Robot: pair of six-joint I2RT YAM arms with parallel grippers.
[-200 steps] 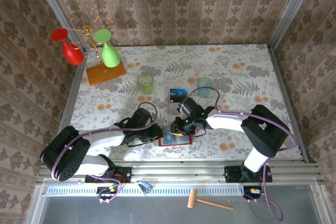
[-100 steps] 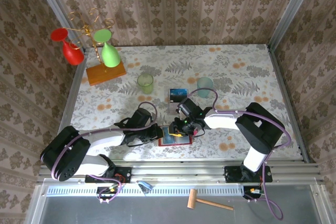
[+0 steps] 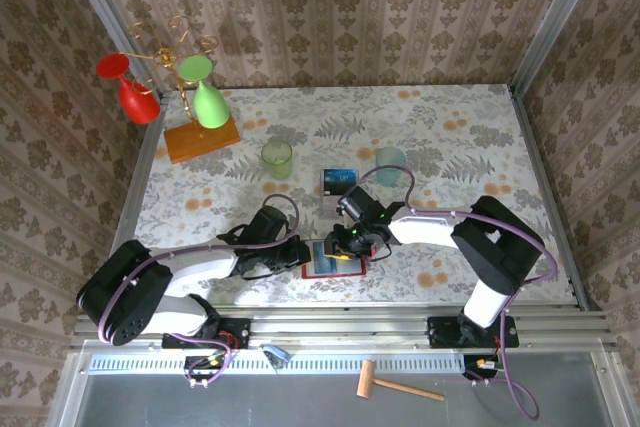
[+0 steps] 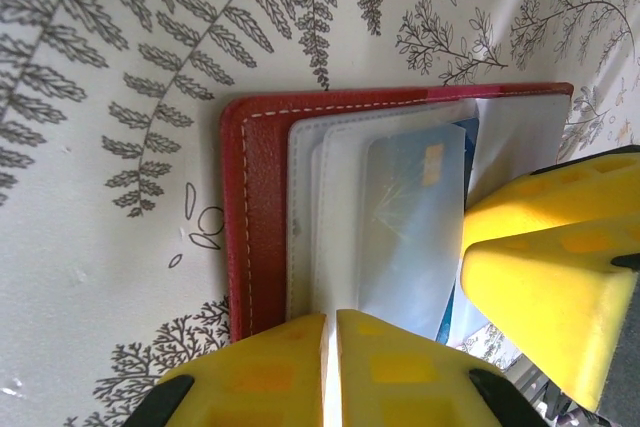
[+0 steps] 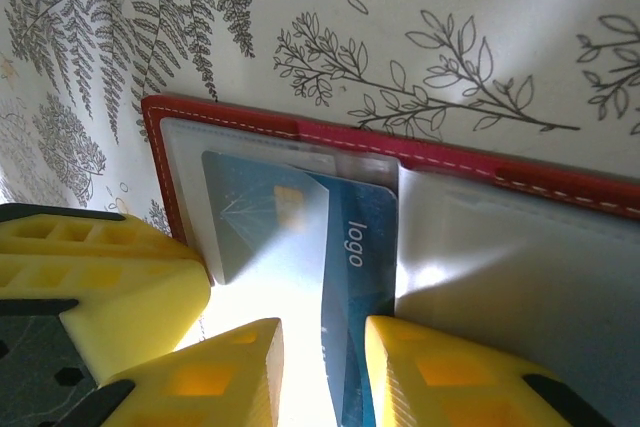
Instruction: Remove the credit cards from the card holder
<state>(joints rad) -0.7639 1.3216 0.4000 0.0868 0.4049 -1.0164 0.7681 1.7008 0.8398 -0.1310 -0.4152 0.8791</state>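
While card holder (image 5: 560, 190) lies open, blue card (image 5: 355, 247) pokes from clear pocket (image 5: 182, 162); left tool (image 4: 331, 325) clenched; right tool (image 5: 323, 335) partly open.

light: bright, even | shadows: faint | glare: white sheen on card holder (image 5: 470, 247) pockets, wrist views | focus: sharp

A fixed camera looks down from above and behind the arm bases (image 3: 222, 332), taking in the table (image 3: 450, 137). Both wrist cameras hover close over the open card holder (image 3: 340, 270) (image 4: 255, 217) (image 5: 560, 189), lower centre of the overhead frame, from opposite sides.
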